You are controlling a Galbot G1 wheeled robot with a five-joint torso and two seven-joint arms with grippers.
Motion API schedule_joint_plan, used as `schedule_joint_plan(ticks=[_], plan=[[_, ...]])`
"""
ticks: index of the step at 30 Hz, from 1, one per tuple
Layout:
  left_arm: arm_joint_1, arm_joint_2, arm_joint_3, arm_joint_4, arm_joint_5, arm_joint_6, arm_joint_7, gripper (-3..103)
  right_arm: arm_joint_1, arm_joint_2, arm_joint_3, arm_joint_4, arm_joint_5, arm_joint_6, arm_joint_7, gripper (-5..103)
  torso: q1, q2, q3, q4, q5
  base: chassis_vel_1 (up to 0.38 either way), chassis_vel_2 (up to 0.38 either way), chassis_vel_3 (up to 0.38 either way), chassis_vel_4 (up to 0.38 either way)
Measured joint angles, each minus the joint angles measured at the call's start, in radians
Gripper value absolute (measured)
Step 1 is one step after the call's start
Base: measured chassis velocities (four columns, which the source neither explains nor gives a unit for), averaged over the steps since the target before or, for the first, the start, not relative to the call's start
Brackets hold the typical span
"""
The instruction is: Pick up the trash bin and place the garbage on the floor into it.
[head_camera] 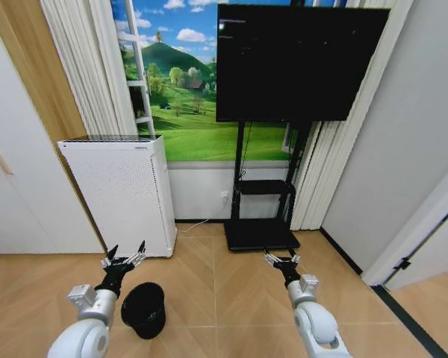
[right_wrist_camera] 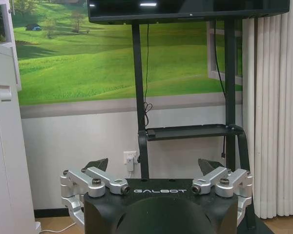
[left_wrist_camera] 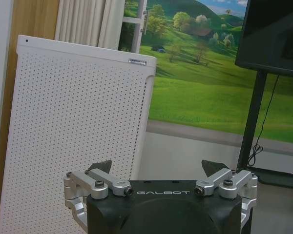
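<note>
Standing upright on wood floor, trash bin (head_camera: 143, 309) near white perforated cabinet (head_camera: 123, 190); left gripper (head_camera: 124, 259) well above bin level, fingers spread wide, empty; right gripper (head_camera: 282, 258) well right of bin, fingers wide, empty

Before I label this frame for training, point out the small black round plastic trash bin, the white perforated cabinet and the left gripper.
Small black round plastic trash bin (head_camera: 143, 309), head view, outer wall.
White perforated cabinet (head_camera: 123, 190), head view, front panel.
Left gripper (head_camera: 123, 257), head view, between its open fingertips.
</note>
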Motion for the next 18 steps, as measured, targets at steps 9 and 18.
schedule_joint_plan(ticks=[9, 18], plan=[[0.002, -0.003, 0.005, 0.002, 0.002, 0.0, -0.012, 100, 0.0, 0.0, 0.0, 0.0, 0.0, 0.0, 0.0, 100, 0.017, 0.041, 0.024, 0.0, 0.0, 0.0, 0.0, 0.0, 0.0], [0.011, -0.006, 0.024, -0.014, 0.027, -0.008, -0.056, 100, 0.0, 0.0, 0.0, 0.0, 0.0, 0.0, 0.0, 100, 0.021, 0.049, 0.029, 0.0, 0.0, 0.0, 0.0, 0.0, 0.0]])
